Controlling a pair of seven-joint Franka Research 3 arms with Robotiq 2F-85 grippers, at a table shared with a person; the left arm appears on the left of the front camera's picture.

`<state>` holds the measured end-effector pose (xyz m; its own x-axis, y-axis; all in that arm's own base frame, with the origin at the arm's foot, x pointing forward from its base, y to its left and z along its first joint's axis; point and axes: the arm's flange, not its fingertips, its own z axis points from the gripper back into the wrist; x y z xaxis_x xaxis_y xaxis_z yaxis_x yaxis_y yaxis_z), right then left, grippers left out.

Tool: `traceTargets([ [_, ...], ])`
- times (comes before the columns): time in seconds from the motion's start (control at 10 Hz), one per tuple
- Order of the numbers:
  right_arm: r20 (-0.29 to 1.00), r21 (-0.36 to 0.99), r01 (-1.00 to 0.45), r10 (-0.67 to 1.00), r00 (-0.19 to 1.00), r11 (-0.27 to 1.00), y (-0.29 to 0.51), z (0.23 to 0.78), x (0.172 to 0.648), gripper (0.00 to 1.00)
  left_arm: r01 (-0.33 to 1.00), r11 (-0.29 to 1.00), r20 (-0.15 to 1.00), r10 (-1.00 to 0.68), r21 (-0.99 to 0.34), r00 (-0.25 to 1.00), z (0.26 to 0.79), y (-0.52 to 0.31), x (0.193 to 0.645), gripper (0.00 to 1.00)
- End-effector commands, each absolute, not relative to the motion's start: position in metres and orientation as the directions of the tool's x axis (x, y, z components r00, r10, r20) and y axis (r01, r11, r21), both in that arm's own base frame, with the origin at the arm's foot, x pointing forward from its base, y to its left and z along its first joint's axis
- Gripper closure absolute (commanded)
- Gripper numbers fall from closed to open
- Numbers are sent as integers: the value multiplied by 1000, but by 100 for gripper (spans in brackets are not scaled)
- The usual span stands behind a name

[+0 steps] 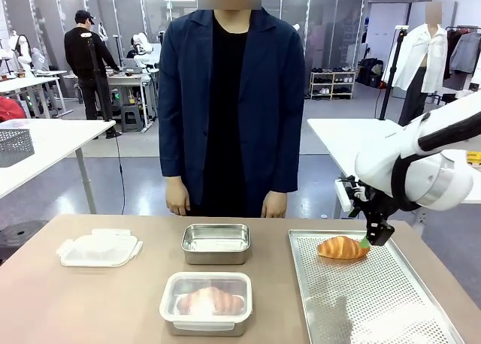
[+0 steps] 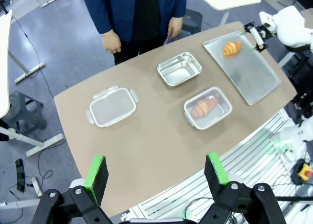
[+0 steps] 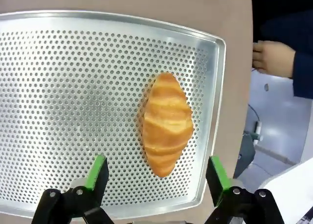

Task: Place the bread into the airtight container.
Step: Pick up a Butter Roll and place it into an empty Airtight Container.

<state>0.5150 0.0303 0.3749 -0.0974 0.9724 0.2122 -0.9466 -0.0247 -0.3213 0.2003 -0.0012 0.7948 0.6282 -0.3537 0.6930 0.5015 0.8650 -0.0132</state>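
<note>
Now: R gripper at bread, no grip yet

Bread (image 1: 342,247) lies on the perforated tray (image 1: 376,306), at its far end, right side of the bench (image 1: 90,306). R gripper (image 1: 373,239) sits low, just beside bread's right tip; jaws wide, holding nothing. Wrist view: bread's near end falls between the green pads (image 3: 99,171), contact can't tell. Container (image 1: 216,242) is open, steel, mid-bench at the far side, left of tray and apart from it. Lid (image 1: 99,248) flat on bench, left side. Nearer the cam, a sealed box (image 1: 206,320) w/ 2nd bread (image 1: 213,300) inside. L gripper (image 2: 156,172) high over bench's near edge, jaws wide, nothing in them. Person (image 1: 229,96) stands at far side, hands (image 1: 177,200) down, off the bench.
</note>
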Motion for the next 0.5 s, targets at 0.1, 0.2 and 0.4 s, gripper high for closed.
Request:
traceTargets([
  [0.1,204,-283,-959,977,-65,-5,41,362,545,0,513,858,692,-366,-8,622,795,-1,200,0],
  [0.2,200,-271,-963,978,-62,-6,43,355,553,0,513,858,692,-366,-8,622,795,-1,200,0],
  [0.4,195,-245,-969,980,-40,9,46,342,566,0,513,858,692,-366,-8,622,795,-1,200,0],
])
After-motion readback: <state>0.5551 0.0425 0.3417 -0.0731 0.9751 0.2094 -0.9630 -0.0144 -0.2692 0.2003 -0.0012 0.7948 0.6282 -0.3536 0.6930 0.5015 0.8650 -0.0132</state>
